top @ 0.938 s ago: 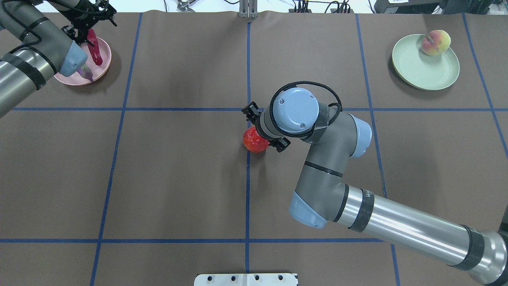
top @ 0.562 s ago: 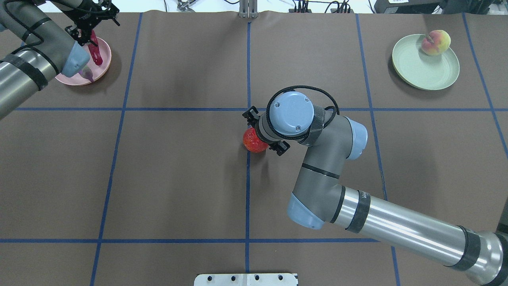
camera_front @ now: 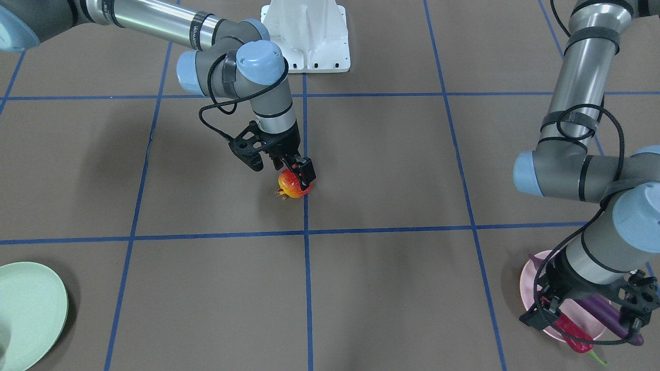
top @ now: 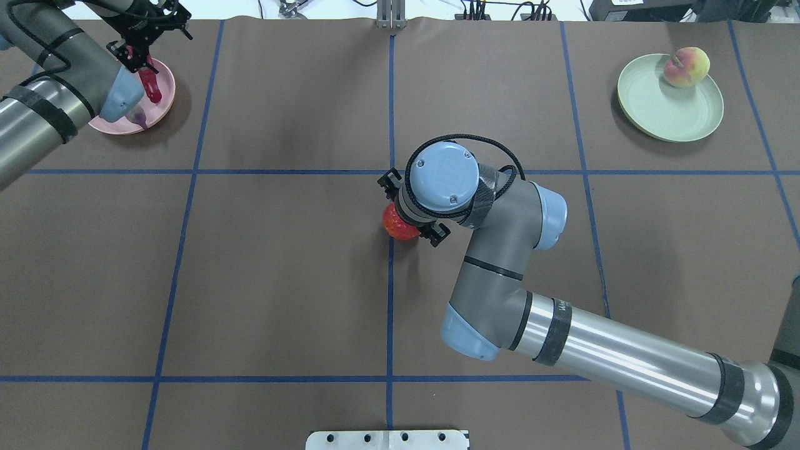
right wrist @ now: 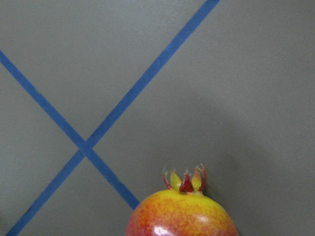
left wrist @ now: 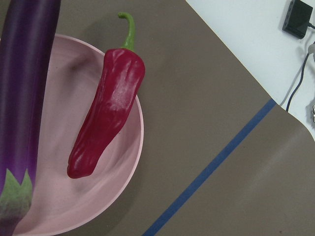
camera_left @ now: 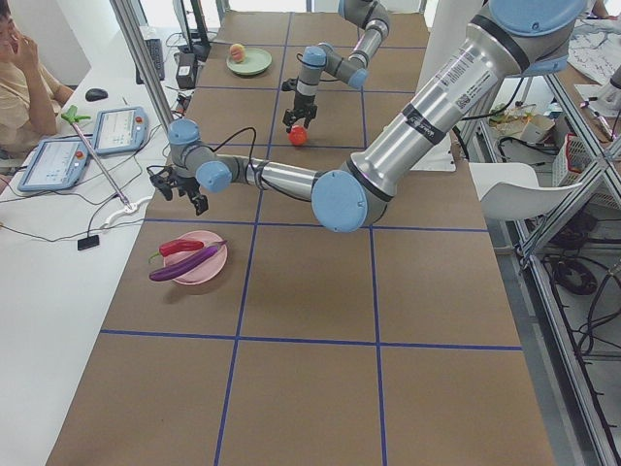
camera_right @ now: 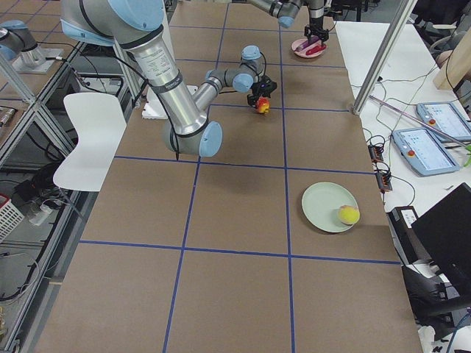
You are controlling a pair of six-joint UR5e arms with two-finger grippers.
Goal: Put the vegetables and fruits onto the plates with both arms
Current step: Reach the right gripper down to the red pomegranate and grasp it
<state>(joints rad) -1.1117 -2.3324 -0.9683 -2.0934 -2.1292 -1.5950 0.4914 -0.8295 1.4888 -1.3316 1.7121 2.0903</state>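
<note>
Over the middle of the brown paper-covered table with its blue tape grid, the right black two-finger gripper, pointed straight down, jaws spread. One finger close against one side of the glossy red-orange pomegranate, the other standing well off on the opposite side; no sign of a squeeze, actual contact too small to judge. Pomegranate down on the paper, right beside the central lengthwise tape line and just on the robot's side of a tape crossing. Small spiky crown aimed away from the wrist, with that crossing off to its left, in the right wrist view.

At the far corner on the robot's left, the round shallow pale pink plate. On it, the long glossy purple eggplant and the shorter wrinkled red chili pepper, lying side by side with a narrow gap between. Eggplant overhanging the rim, curved green chili stem reaching past the rim as well. Above them, the left black two-finger gripper, jaws wide apart, holding nothing, clear of both vegetables in the left side view.

At the far corner on the robot's right, the round shallow pale green plate, with the round pink-and-yellow-green peach resting near its outer rim, well apart from both arms
</note>
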